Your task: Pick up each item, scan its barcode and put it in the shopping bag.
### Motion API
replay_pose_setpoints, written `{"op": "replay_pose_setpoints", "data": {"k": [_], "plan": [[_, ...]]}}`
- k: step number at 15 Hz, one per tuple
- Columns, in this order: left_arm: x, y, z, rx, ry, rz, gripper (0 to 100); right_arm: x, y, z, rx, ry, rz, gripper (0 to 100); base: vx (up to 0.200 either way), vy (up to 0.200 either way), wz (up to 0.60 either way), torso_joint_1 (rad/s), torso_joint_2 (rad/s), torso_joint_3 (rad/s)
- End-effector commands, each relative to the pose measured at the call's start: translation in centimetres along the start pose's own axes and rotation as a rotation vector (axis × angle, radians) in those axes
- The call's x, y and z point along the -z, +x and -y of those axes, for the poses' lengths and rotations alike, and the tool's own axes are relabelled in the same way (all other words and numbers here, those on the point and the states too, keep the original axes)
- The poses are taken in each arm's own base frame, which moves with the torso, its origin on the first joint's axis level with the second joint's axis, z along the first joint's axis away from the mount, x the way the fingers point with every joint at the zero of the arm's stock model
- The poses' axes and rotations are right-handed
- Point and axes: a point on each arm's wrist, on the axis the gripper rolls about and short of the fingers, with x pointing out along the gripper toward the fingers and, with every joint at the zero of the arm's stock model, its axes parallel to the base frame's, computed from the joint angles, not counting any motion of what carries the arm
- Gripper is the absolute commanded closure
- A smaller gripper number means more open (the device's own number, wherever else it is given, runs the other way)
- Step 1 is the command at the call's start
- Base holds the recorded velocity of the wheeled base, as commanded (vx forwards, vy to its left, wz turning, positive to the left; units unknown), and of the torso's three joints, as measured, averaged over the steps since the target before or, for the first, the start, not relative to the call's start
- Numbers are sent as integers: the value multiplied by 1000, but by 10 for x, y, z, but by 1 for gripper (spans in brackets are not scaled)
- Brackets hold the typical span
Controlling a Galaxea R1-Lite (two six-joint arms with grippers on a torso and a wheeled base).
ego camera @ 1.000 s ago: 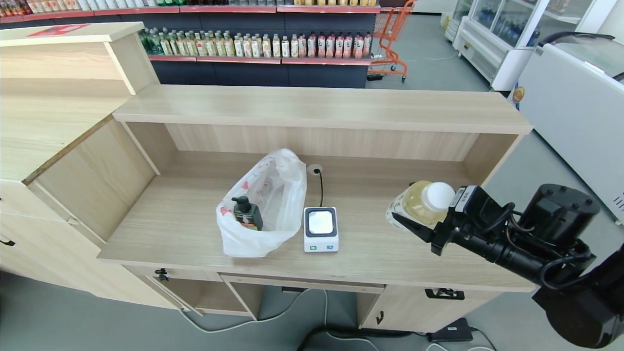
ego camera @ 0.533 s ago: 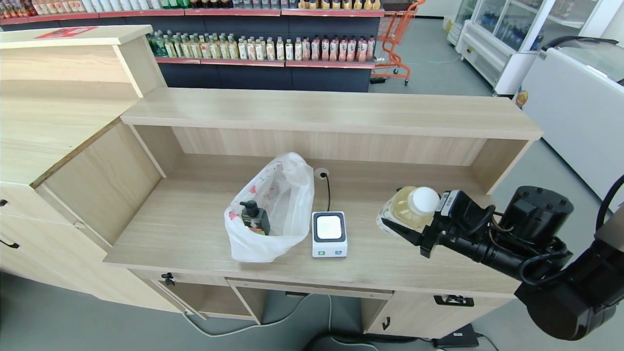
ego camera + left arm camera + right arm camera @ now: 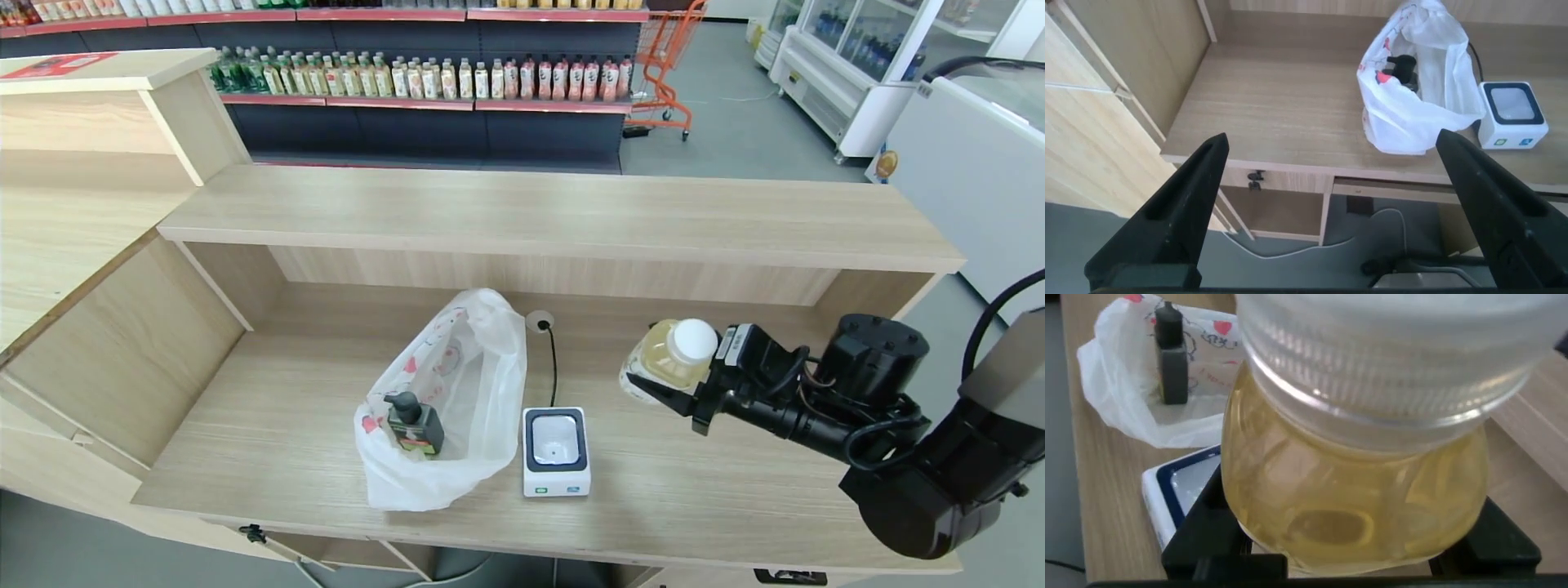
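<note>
My right gripper (image 3: 673,390) is shut on a bottle of pale yellow drink (image 3: 663,360) with a white cap, held above the counter to the right of the scanner (image 3: 556,452). In the right wrist view the bottle (image 3: 1355,482) is close up, with the scanner (image 3: 1180,494) to the left of it. The white shopping bag (image 3: 445,400) stands left of the scanner with a dark pump bottle (image 3: 415,423) inside. My left gripper (image 3: 1339,212) is open, off the counter's front edge, facing the bag (image 3: 1417,86).
The wooden counter (image 3: 286,425) has a raised back shelf (image 3: 555,216) and side walls. The scanner's black cable (image 3: 553,363) runs to a hole at the back. Store shelves with bottles, an orange cart (image 3: 657,73) and freezers stand behind.
The head camera has moved, so the whole picture shifted down. My right gripper with the bottle has moved left, closer to the scanner.
</note>
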Motion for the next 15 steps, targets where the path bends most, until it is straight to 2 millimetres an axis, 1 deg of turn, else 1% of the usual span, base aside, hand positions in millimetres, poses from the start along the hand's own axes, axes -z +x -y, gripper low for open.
{"op": "replay_pose_setpoints", "data": {"k": [1, 3, 7, 10, 13, 15], "plan": [[0, 0, 0, -2, -1, 1, 0, 0, 6, -13, -56, 41, 11, 100, 0, 0, 0, 0, 0, 0], [0, 0, 0, -1, -1, 1, 0, -1, 7, -25, -120, 97, 23, 100, 0, 0, 0, 0, 0, 0], [0, 0, 0, -1, -1, 1, 0, 3, 7, -29, -191, 124, 54, 100, 0, 0, 0, 0, 0, 0], [0, 0, 0, -1, -1, 1, 0, 17, 6, -30, -243, 137, 64, 100, 0, 0, 0, 0, 0, 0], [0, 0, 0, -2, -1, 1, 0, 45, 2, -32, -298, 119, 79, 100, 0, 0, 0, 0, 0, 0], [0, 0, 0, -2, -1, 1, 0, 55, 12, -27, -296, 104, 94, 100, 0, 0, 0, 0, 0, 0]]}}
